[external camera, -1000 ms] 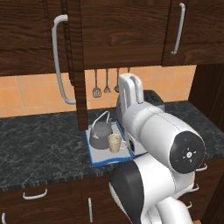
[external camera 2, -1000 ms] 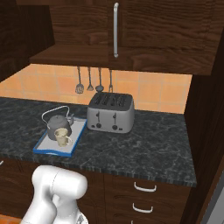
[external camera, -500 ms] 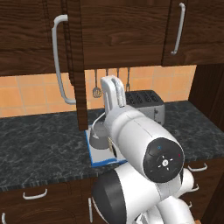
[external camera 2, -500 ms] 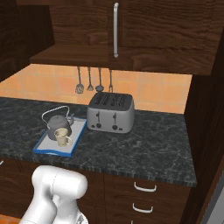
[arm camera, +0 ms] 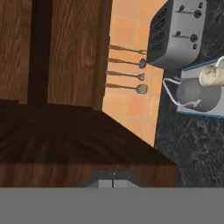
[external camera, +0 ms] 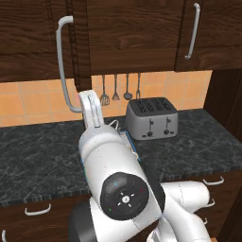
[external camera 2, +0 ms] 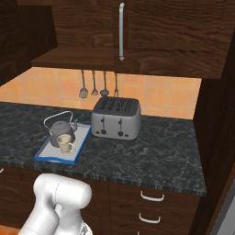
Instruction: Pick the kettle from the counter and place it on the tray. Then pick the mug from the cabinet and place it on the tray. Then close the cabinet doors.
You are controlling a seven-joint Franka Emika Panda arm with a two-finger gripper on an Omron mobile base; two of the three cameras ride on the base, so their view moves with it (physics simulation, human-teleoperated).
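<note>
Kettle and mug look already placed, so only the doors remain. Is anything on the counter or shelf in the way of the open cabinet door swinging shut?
Nothing visible blocks it. The open dark brown wood cabinet door hangs above the marbled counter; the blue-rimmed tray, dark-grey kettle, cream mug and silver toaster all sit below it.

On the tabletop (external camera 2: 151,156) the tray (external camera 2: 48,156) lies left of the toaster (external camera 2: 115,118). The kettle (external camera 2: 58,129) and mug (external camera 2: 65,143) stand on the tray (mug in front). Utensils (external camera 2: 94,84) hang on the wall behind, under the cabinet (external camera 2: 151,41).
</note>
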